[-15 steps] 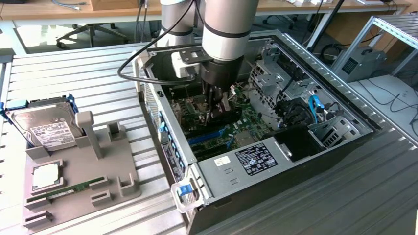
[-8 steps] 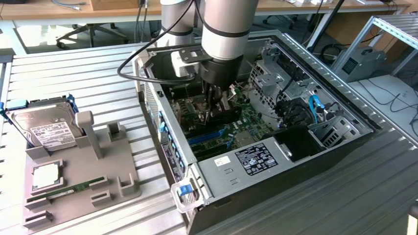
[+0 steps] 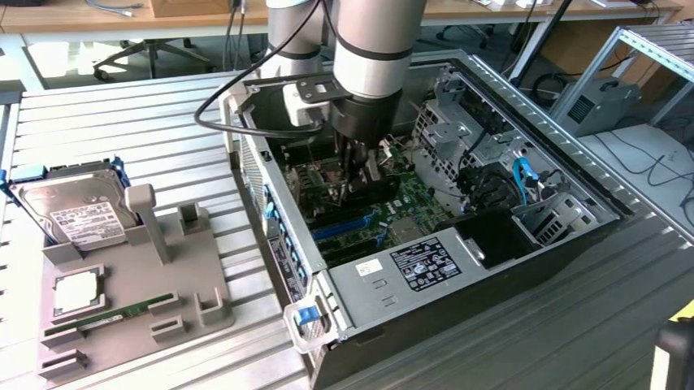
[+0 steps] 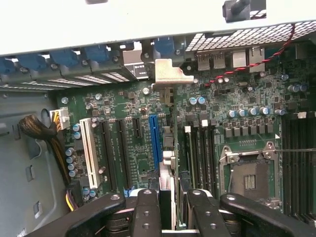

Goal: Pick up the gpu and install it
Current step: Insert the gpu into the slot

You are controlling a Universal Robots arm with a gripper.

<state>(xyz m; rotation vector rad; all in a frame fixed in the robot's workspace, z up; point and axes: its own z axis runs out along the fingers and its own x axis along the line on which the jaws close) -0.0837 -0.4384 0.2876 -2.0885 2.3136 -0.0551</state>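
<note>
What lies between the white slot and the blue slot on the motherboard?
In the wrist view, two long black slots lie side by side between the white slot and the blue slot, with a shorter black slot nearer the blue one.

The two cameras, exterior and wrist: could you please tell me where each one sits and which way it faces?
Exterior view: sits off the arm, above and to one side, looking down at the open computer case, the grey parts tray and the arm with its hand lowered into the case.
Wrist view: sits on the wrist, looking down along the hand at the motherboard; the black fingers grip the gpu edge-on beside the blue slot.
Shared: hand, gpu, motherboard.
</note>
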